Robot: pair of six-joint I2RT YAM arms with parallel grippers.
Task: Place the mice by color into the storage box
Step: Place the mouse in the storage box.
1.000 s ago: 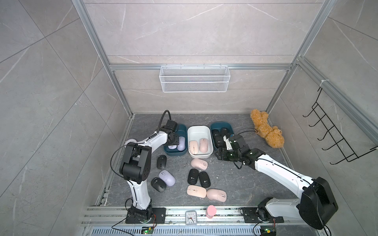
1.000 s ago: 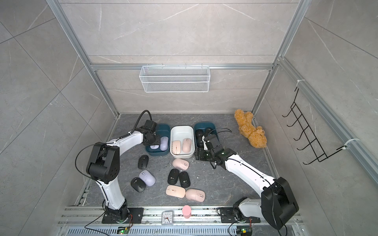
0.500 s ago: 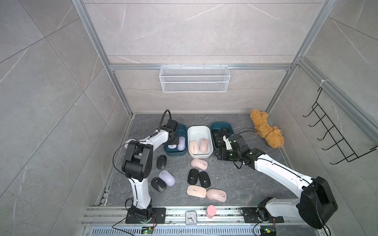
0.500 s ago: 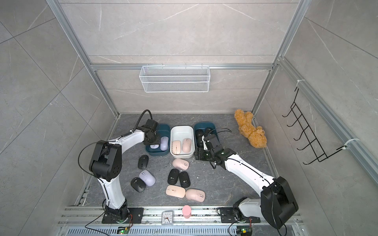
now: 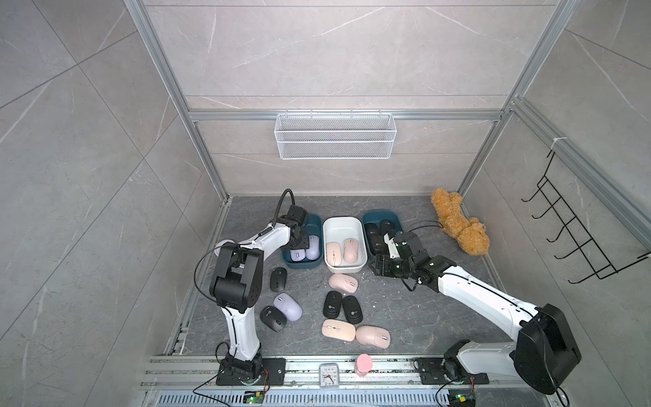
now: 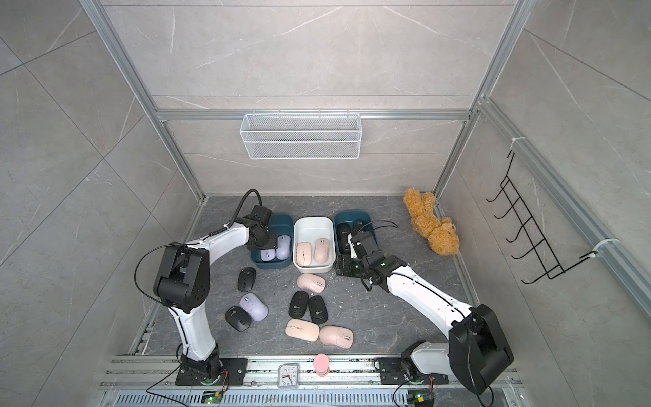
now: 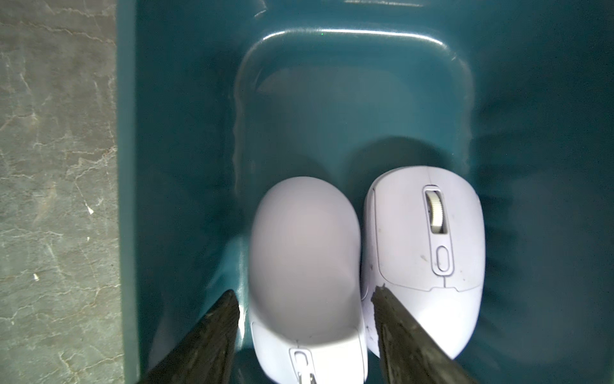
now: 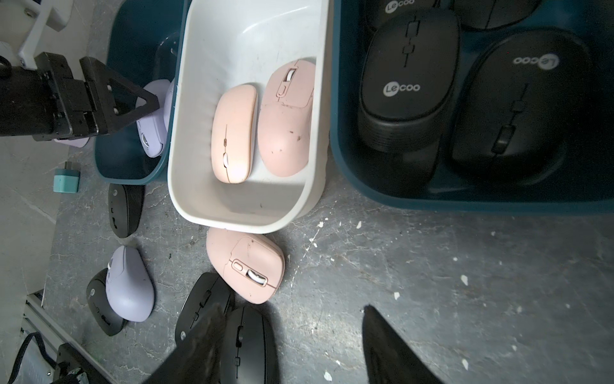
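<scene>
Left gripper (image 7: 304, 291): parted, a finger on either side of the lavender mouse (image 7: 304, 252) with a gap showing; you grip nothing.
Right gripper (image 8: 291, 307): parted and empty, over the floor by a black mouse (image 8: 252, 345).
Mouse position: lying in the teal bin (image 7: 186, 133), touching a second lavender mouse (image 7: 422, 249).
Handling: probably light, rigid, smooth-shelled, so slippery.
Hold: pinch across the narrow flanks at mid-length, not the domed top.

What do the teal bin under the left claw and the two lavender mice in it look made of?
Teal bin: likely glossy moulded plastic, given bright highlights along its rounded inner corners. Lavender mice: probably matte plastic shells, with soft even sheen and visible panel seams.
</scene>
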